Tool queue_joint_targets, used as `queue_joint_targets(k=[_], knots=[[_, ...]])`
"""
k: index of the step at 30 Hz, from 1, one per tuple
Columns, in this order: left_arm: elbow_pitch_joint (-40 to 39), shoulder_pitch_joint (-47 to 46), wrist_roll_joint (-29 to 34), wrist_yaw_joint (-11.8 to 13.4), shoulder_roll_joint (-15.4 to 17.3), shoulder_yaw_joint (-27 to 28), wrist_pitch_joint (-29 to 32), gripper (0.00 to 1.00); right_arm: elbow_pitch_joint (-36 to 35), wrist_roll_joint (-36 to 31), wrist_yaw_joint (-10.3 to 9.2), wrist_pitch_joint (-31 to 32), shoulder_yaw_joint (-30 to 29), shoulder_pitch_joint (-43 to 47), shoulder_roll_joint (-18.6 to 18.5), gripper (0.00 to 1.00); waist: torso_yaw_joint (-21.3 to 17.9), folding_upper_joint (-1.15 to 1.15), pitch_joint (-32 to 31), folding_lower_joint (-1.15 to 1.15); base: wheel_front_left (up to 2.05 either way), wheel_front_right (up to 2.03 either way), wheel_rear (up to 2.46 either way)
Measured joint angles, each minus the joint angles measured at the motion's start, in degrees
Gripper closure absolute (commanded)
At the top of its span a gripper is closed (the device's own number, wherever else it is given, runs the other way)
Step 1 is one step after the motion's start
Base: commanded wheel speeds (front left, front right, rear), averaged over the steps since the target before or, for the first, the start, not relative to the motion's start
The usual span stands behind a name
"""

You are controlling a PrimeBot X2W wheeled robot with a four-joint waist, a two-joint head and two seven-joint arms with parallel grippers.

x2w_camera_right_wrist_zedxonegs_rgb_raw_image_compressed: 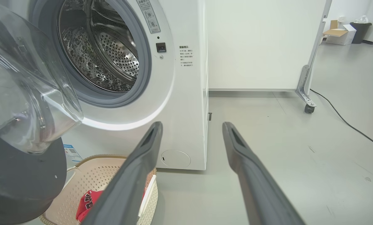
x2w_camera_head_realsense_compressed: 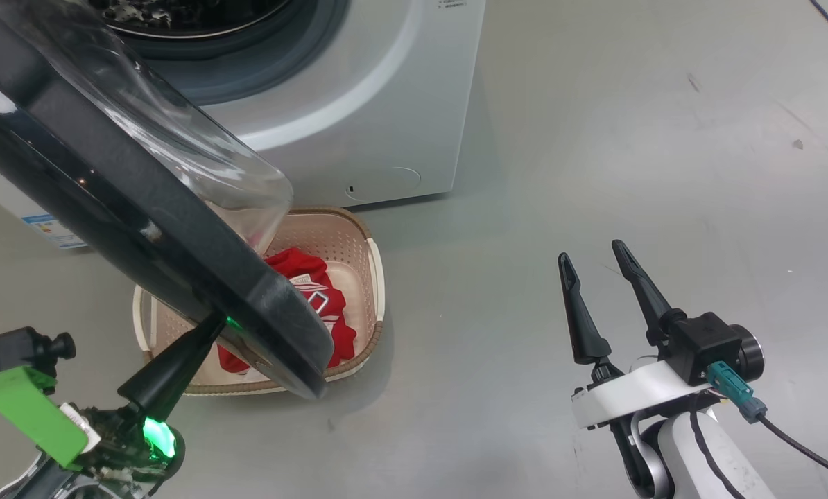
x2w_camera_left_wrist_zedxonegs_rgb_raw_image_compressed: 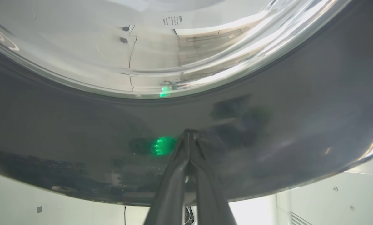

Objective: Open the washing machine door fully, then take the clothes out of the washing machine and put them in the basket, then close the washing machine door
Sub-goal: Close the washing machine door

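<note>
The glossy black washing machine door [x2w_camera_head_realsense_compressed: 109, 187] with its clear glass bowl [x2w_camera_right_wrist_zedxonegs_rgb_raw_image_compressed: 24, 93] stands partly swung out over the cream basket [x2w_camera_head_realsense_compressed: 369, 242]. My left gripper [x2w_camera_head_realsense_compressed: 216, 322] is shut, and its joined fingertips [x2w_camera_left_wrist_zedxonegs_rgb_raw_image_compressed: 189, 131] touch the door's black outer face [x2w_camera_left_wrist_zedxonegs_rgb_raw_image_compressed: 80, 125]. Red clothes [x2w_camera_head_realsense_compressed: 310, 291] with white trim lie in the basket, also seen as red clothes [x2w_camera_right_wrist_zedxonegs_rgb_raw_image_compressed: 88, 200] under the door [x2w_camera_right_wrist_zedxonegs_rgb_raw_image_compressed: 17, 187]. The white washing machine [x2w_camera_head_realsense_compressed: 358, 104] shows its steel drum [x2w_camera_right_wrist_zedxonegs_rgb_raw_image_compressed: 105, 53], with no fabric visible inside. My right gripper [x2w_camera_head_realsense_compressed: 601, 256] hangs open over bare floor, right of the basket [x2w_camera_right_wrist_zedxonegs_rgb_raw_image_compressed: 92, 178].
Grey floor [x2w_camera_head_realsense_compressed: 663, 138] stretches to the right of the machine. A white panel on a caster [x2w_camera_right_wrist_zedxonegs_rgb_raw_image_compressed: 308, 106], a black cable [x2w_camera_right_wrist_zedxonegs_rgb_raw_image_compressed: 345, 118] and a far-off box and bin [x2w_camera_right_wrist_zedxonegs_rgb_raw_image_compressed: 336, 34] stand at the right. A blue sticker [x2w_camera_head_realsense_compressed: 53, 232] marks the machine's front.
</note>
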Motion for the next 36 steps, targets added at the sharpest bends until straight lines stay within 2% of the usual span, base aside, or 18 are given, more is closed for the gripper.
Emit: queue_joint_targets(k=[16, 36], knots=[[5.2, -10.2, 4.1, 0.0, -1.5, -0.8, -6.3, 1.0, -1.4, 1.7, -0.42, 0.0, 0.1, -1.4, 0.2, 0.0, -5.5, 0.0, 3.9, 0.0, 0.0, 0.0, 0.0], [13.8, -26.6, 11.1, 0.0, -2.3, -2.9, -14.9, 1.0, -2.7, 3.6, -0.87, -0.1, 1.2, -4.0, 0.4, 0.0, -8.2, 0.0, 8.5, 0.0, 0.0, 0.0, 0.0]])
